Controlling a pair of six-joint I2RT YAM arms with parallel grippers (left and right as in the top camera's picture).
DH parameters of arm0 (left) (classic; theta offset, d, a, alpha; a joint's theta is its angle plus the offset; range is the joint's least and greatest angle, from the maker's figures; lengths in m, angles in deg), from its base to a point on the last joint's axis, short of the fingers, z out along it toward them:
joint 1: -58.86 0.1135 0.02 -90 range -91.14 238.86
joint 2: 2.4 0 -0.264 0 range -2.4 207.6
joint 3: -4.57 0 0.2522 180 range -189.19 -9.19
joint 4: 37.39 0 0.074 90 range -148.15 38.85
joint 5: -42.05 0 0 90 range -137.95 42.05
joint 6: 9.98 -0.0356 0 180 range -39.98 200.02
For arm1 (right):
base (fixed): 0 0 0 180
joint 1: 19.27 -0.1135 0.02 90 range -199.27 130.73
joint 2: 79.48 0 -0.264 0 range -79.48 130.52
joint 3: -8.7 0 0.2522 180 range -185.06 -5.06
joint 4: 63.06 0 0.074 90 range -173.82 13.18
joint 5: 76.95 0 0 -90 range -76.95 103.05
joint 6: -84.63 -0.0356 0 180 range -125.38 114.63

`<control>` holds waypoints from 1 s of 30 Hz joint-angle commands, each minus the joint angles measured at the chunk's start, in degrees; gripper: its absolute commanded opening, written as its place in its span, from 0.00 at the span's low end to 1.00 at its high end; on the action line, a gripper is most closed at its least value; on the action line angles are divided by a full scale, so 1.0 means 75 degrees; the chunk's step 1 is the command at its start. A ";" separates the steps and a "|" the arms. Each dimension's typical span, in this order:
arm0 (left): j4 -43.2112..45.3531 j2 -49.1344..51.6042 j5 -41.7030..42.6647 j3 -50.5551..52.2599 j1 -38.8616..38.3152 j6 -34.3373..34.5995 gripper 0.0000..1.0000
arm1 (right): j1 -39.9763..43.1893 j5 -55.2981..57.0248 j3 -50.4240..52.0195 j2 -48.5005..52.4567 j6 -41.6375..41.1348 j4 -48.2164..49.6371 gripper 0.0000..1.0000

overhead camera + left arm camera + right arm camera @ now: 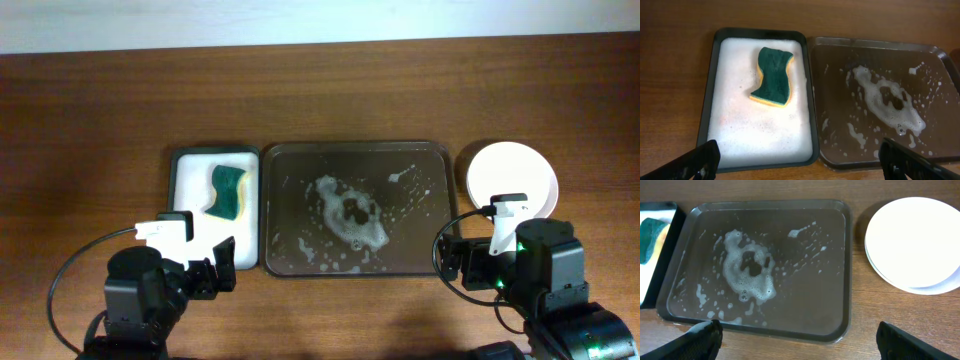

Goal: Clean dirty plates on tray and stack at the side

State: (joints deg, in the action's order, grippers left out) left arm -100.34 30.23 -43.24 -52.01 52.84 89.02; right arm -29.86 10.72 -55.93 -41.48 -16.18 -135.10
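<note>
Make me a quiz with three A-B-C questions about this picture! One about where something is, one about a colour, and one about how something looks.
1. Where is the sponge?
A) in a cup
B) in the small foamy tray
C) on the floor

2. What colour is the top plate of the stack?
A) red
B) blue
C) white

3. What is on the big brown tray?
A) three dirty plates
B) only soapy foam
C) a towel

Answers:
1 B, it lies on the foam there.
2 C, it shows plain white beside the tray.
3 B, only suds show on it.
</note>
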 commanded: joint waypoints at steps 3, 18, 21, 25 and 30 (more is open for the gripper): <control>0.0038 -0.0047 0.0003 0.0099 0.0023 -0.0131 0.99 | -0.0020 0.0382 0.0061 -0.0367 0.0143 -0.0015 0.99; 0.0038 -0.0047 0.0003 0.0099 0.0023 -0.0128 0.99 | 0.0775 0.0254 0.4841 -0.5042 0.0178 0.5391 0.99; 0.0038 -0.0047 0.0003 0.0099 0.0023 -0.0128 0.99 | 0.0784 0.0259 0.5951 -0.5042 0.0184 0.7461 0.99; 0.0038 -0.0047 0.0003 0.0099 0.0023 -0.0128 0.99 | 0.1099 0.0189 0.6741 -0.5042 0.0210 0.8498 0.99; 0.0038 -0.0047 0.0003 0.0099 0.0023 -0.0128 0.99 | 0.1230 -0.0437 0.6741 -0.5042 0.1250 0.7222 0.99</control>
State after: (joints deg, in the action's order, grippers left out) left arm -100.17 30.16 -43.41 -51.64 52.84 88.99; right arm -21.03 11.49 -5.88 -78.82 -13.23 -79.45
